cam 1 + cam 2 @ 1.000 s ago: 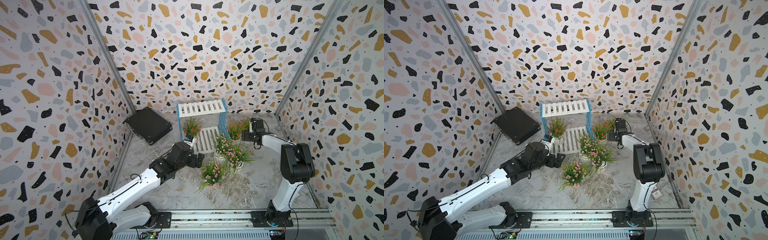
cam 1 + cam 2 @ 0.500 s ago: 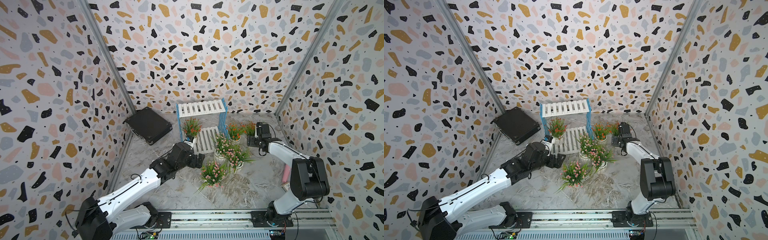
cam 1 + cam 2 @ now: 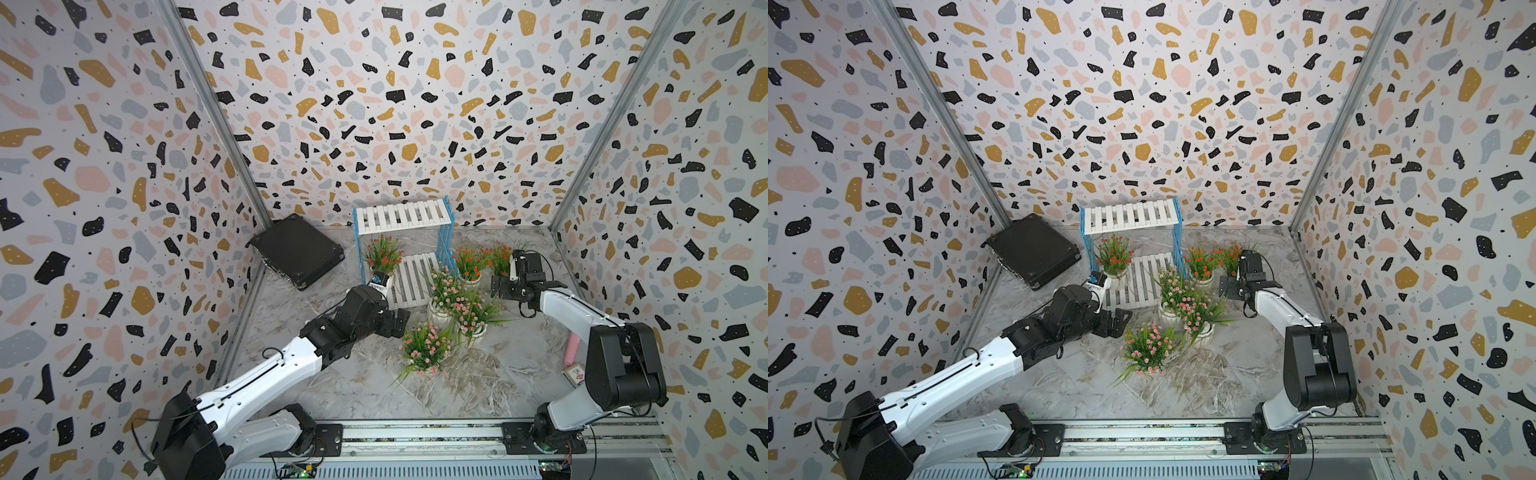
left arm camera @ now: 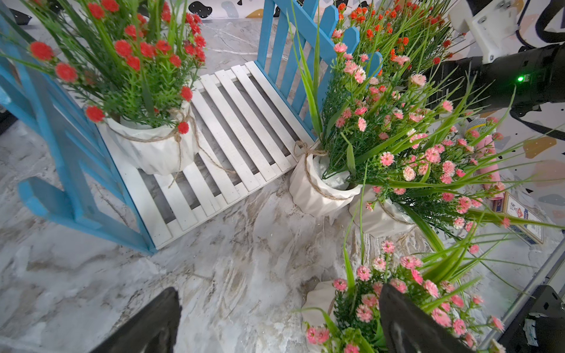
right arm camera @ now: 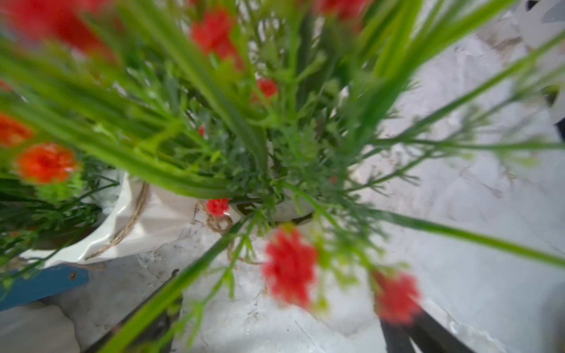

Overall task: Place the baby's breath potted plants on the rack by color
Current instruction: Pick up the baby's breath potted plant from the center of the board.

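Looking over the marble floor (image 3: 374, 386), we find every pot upright, stems rising straight. One orange-red plant (image 3: 383, 253) stands on the lower shelf of the rack (image 3: 401, 216), at the end nearer the black case (image 3: 299, 249). The rack's boards run front to back between its blue end frames. Two more orange-red plants (image 3: 1200, 259) stand on the floor just beside the rack's other end, and three pink plants (image 3: 444, 286) cluster in front of them.

Our left arm stretches low and forward. The left gripper (image 3: 397, 324) is released, fingers wide, just beside the nearest pink plant (image 3: 426, 347). Our right arm bends at a raised elbow and reaches back. The right gripper (image 3: 505, 289) hangs by the two floor orange-red plants, and the wrist view shows its fingers (image 5: 394, 339) spread with only leaves between.

A blue-and-white sticker (image 3: 379, 279) on the left wrist and a small printed box (image 4: 519, 220) by the right wall carry marks too small to read.
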Controlling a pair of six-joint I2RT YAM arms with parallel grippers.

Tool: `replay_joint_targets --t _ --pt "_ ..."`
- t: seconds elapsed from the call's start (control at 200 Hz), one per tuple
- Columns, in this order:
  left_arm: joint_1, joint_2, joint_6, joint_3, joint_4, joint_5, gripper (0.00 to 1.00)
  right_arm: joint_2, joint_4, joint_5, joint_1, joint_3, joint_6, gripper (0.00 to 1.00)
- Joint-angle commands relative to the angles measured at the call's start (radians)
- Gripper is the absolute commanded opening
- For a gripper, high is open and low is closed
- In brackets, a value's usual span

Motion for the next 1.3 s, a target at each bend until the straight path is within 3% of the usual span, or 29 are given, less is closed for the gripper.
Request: replay_joint_targets --t 0.0,0.531,0.941,1.161,1.297 --pt "-0.007 0.008 -0.005 -0.005 0.017 0.007 0.99 0.052 -0.022 -0.034 -0.004 0.074 -0.001 1.0" --pt "-0.007 0.039 0.004 0.037 -0.007 -0.013 0.99 0.263 -0.011 -0.023 -0.032 0.282 -0.015 1.0" --pt "-0.008 0.041 -0.003 0.036 0.012 -0.004 0.99 0.324 0.141 0.016 -0.031 0.298 -0.034 1.0" --pt "-0.009 0.015 0.005 0.027 0.001 -0.007 0.99 0.351 0.106 0.014 -0.031 0.342 -0.036 0.89" --pt "-0.01 0.005 0.005 0.024 0.002 -0.007 0.99 0.294 0.189 0.02 -0.029 0.261 -0.03 0.82"
